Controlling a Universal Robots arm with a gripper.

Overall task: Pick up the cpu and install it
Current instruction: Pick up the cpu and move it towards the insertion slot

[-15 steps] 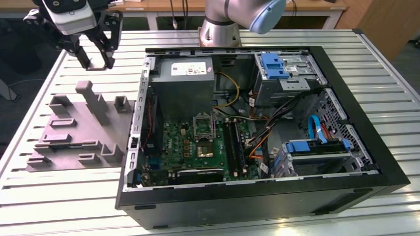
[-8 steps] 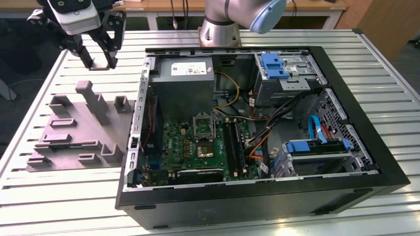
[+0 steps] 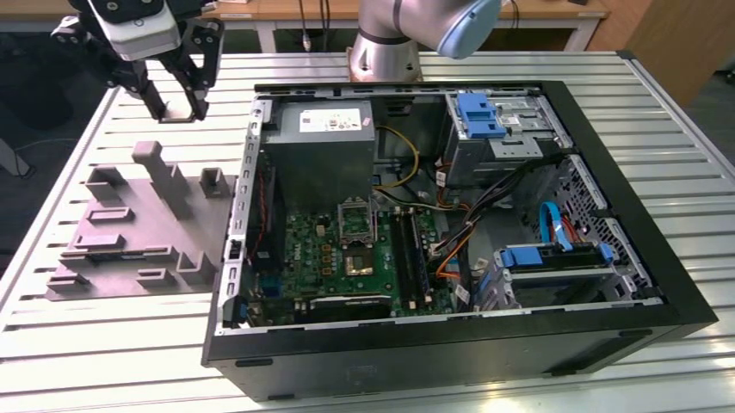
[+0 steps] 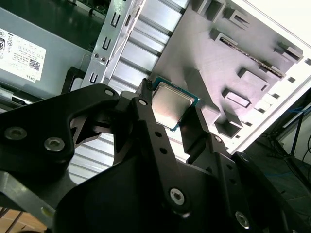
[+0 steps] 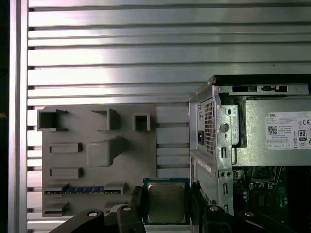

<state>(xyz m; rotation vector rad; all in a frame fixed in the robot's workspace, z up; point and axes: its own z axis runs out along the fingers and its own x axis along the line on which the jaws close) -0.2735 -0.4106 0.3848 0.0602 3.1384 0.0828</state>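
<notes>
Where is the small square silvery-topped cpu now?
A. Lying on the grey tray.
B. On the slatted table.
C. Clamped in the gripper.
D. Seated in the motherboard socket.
C: in the first wrist view the small square silvery-topped cpu sits clamped in the black gripper.

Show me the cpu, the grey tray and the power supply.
cpu [image 5: 166, 203], first wrist view, middle of metal top.
grey tray [image 3: 144, 228], exterior view, bare flat base.
power supply [image 3: 322, 168], exterior view, grey panel.

Black claw, silver blue-capped arm
</notes>
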